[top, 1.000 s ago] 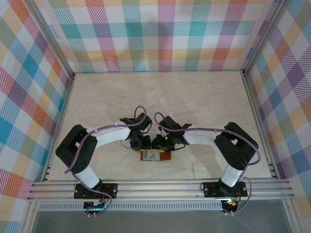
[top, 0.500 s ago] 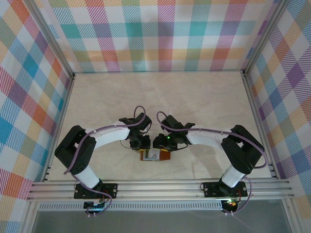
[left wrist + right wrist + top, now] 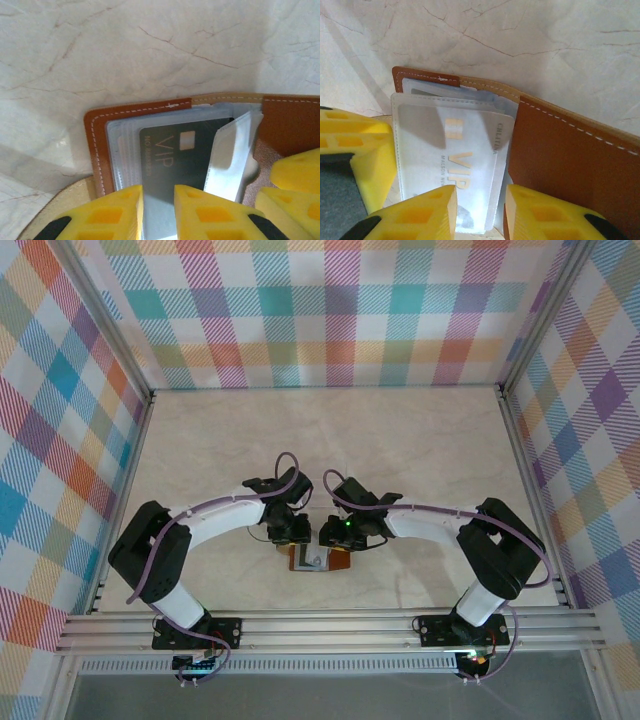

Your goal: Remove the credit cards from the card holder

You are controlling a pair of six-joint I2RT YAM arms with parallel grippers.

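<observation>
The tan-brown card holder (image 3: 322, 560) lies open on the table near the front, with both grippers over it. In the left wrist view its brown border (image 3: 95, 140) frames clear sleeves and a dark VIP credit card (image 3: 185, 155); one clear sleeve (image 3: 232, 150) stands lifted. My left gripper (image 3: 158, 210) (image 3: 291, 537) has its jaws narrowly apart over that card's near edge. In the right wrist view a white VIP credit card (image 3: 455, 150) sits in a sleeve beside the brown flap (image 3: 560, 150). My right gripper (image 3: 480, 210) (image 3: 333, 537) is open astride the sleeve's near edge.
The marble-patterned table (image 3: 400, 450) stretches behind the card holder, with checked walls round it. The two grippers are very close together: the right fingers (image 3: 295, 172) show in the left wrist view and a left finger (image 3: 370, 160) in the right wrist view.
Both grippers stay over the card holder. The right arm's elbow has swung outward to the right, and the left arm has shifted slightly.
</observation>
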